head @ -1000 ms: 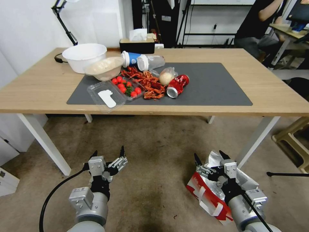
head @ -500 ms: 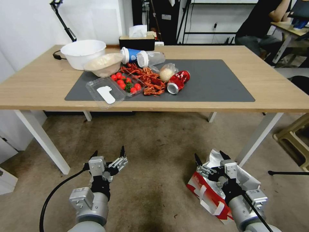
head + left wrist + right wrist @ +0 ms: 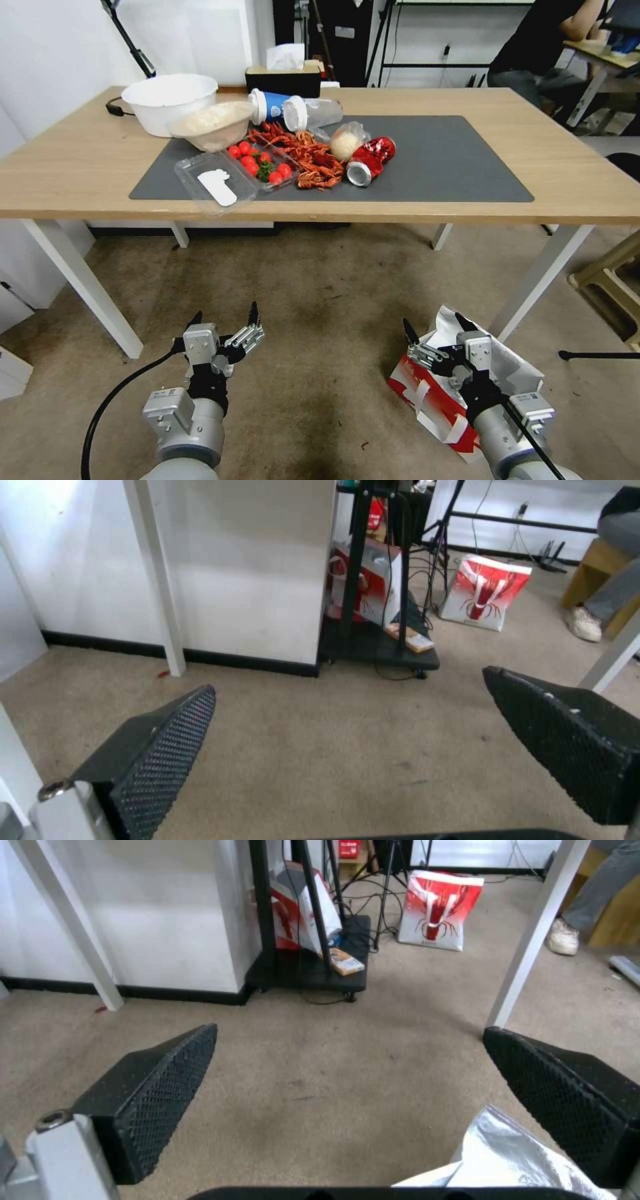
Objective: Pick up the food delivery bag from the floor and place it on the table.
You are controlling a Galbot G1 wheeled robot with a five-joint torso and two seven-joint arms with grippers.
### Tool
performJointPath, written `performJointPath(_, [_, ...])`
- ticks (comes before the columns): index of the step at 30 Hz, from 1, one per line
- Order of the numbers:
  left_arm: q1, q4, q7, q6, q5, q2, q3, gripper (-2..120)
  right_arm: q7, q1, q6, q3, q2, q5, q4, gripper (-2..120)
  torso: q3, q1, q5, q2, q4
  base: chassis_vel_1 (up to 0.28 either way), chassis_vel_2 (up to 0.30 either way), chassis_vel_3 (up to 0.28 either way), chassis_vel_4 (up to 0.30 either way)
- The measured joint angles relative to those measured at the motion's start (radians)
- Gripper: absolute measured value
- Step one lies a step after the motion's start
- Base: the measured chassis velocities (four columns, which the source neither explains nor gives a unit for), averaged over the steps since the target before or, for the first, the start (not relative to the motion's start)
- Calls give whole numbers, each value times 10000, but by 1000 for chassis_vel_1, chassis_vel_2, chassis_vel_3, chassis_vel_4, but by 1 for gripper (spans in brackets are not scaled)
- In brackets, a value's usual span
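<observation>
Since a second ago the whole head view has slid: the table (image 3: 100, 193) sits higher and nearer, so the camera moved, while both grippers keep their places low over the floor (image 3: 320, 320). No writing can be read anywhere. At near left, the left gripper (image 3: 225, 319) hovers above bare carpet, fingers spread wide. At near right, the right gripper (image 3: 437, 325) hangs just over the food delivery bag (image 3: 433, 400), fingers wide, holding nothing. That bag stands upright on the carpet beside the table's right near leg, foil lining showing.
</observation>
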State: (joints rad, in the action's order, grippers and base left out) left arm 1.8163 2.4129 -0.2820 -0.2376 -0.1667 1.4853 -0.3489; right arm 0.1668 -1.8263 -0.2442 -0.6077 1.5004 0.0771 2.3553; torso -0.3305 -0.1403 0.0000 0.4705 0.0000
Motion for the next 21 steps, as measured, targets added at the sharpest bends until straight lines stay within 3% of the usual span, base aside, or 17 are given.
performJointPath(21, [-8, -53, 20, 131, 4, -63, 6, 100, 18, -26, 15, 41, 47, -46, -64, 100, 729, 371, 0, -1097, 0, 0, 0, 0, 0])
